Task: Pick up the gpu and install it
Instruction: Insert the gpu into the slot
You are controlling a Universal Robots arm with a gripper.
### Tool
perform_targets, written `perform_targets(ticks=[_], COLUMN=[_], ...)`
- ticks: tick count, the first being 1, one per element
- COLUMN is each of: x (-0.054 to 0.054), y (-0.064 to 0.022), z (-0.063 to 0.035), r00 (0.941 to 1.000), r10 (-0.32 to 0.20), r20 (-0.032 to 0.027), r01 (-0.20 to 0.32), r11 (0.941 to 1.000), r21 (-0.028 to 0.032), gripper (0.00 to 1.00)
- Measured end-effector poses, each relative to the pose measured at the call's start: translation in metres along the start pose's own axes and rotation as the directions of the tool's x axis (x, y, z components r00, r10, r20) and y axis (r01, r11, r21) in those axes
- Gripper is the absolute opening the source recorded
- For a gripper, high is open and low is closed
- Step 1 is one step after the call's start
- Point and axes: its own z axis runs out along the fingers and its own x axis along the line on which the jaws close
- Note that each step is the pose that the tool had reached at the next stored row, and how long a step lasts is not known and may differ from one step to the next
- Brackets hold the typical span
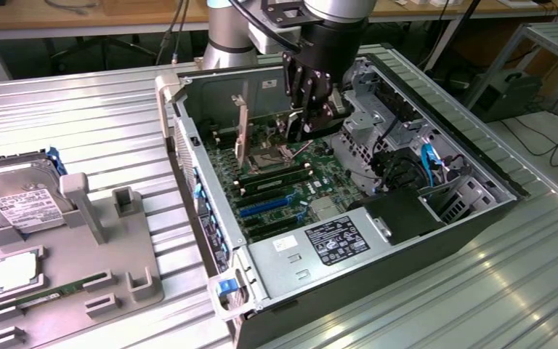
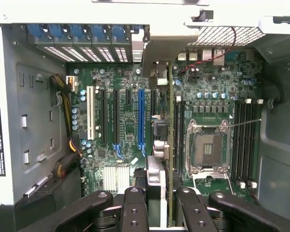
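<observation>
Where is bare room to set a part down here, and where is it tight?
Bare: ribbed table at the exterior view's right of the case, and the strip between case and fixture tray. Tight: inside the case, where the gripper holds the gpu.

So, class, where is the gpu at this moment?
In the wrist view the gpu stands edge-on in the gripper, above the motherboard, between the long blue slot and the CPU socket.
</observation>
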Motion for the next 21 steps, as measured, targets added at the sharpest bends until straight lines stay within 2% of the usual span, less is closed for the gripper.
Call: perform_targets(ticks=[8,21], x=[0.0001,0.0003], y=[0.0001,0.0002], z=[0.0048,0.0082], r00=[1.0000,1.0000], r10=[0.000,0.000], r20=[0.0000,0.0027], r01=[0.000,0.000], r11=[1.0000,0.9999], r21=[-0.0086,-0.0131], gripper=[0.28,0.28])
